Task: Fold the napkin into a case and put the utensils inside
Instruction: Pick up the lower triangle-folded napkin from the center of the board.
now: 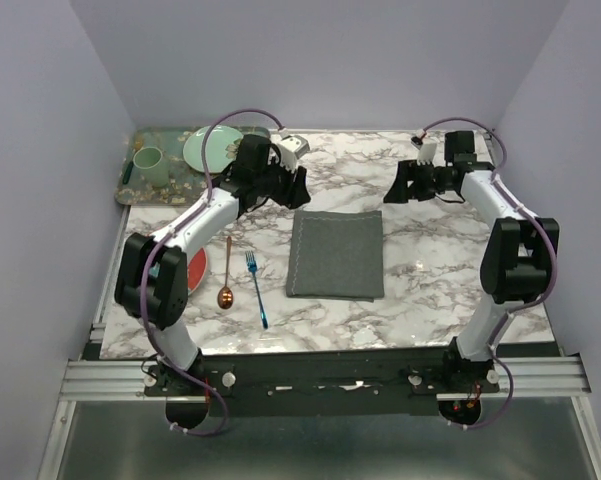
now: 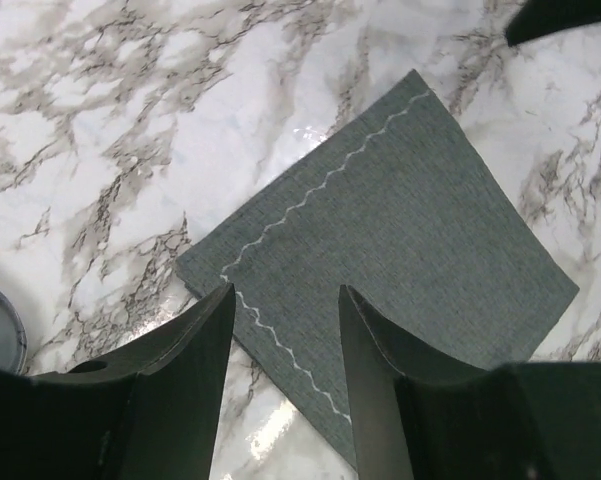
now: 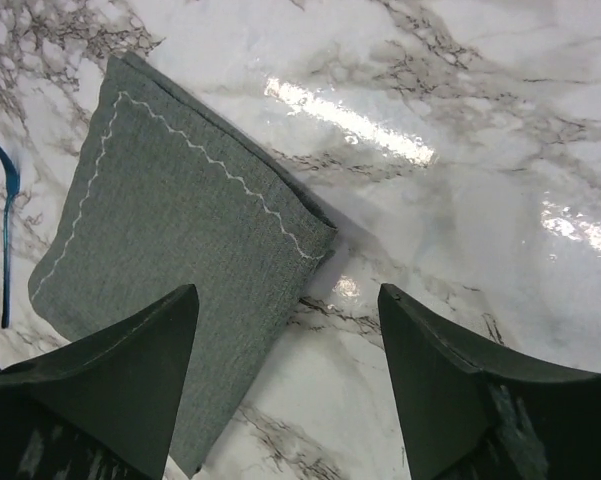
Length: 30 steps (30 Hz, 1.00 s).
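The dark grey napkin (image 1: 336, 254) lies flat and folded in the middle of the marble table, with a light wavy stitched border; it shows in the left wrist view (image 2: 410, 220) and the right wrist view (image 3: 170, 230). The blue fork (image 1: 256, 288) and the copper spoon (image 1: 226, 272) lie side by side left of it; the fork shows in the right wrist view (image 3: 6, 240). My left gripper (image 1: 292, 188) is open and empty above the napkin's far left corner. My right gripper (image 1: 400, 183) is open and empty beyond its far right corner.
A patterned green tray (image 1: 130, 185) at the far left holds a green cup (image 1: 148, 162) and a pale green plate (image 1: 212, 148). A red plate (image 1: 194, 268) lies partly under the left arm. Purple walls enclose the table.
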Each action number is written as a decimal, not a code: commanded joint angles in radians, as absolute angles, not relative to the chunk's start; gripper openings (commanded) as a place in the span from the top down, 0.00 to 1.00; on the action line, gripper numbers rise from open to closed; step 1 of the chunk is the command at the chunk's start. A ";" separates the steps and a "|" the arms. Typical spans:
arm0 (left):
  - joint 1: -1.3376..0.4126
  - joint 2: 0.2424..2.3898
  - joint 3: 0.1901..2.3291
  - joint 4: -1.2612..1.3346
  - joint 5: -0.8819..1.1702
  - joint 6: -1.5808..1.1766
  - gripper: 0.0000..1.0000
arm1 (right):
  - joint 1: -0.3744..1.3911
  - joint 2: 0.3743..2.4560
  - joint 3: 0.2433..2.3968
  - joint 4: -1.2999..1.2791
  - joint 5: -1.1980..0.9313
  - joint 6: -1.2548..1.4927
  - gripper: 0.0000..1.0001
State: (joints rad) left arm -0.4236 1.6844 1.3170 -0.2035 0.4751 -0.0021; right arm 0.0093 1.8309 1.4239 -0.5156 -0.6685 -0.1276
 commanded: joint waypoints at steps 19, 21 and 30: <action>-0.316 1.967 1.497 -0.391 0.601 -0.087 0.45 | 0.009 2.204 1.583 -0.548 -0.874 0.063 0.33; -0.313 1.973 1.511 -0.400 0.600 -0.080 0.45 | 0.009 2.236 1.635 -0.598 -0.887 0.064 0.34; -0.293 1.970 1.499 -0.402 0.606 -0.081 0.45 | 0.018 2.286 1.684 -0.715 -0.925 0.011 0.54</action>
State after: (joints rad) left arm -0.3073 1.9614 1.4826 -0.3946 0.5770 -0.0917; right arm 0.0074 2.2784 1.6817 -0.6319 -0.8906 0.0372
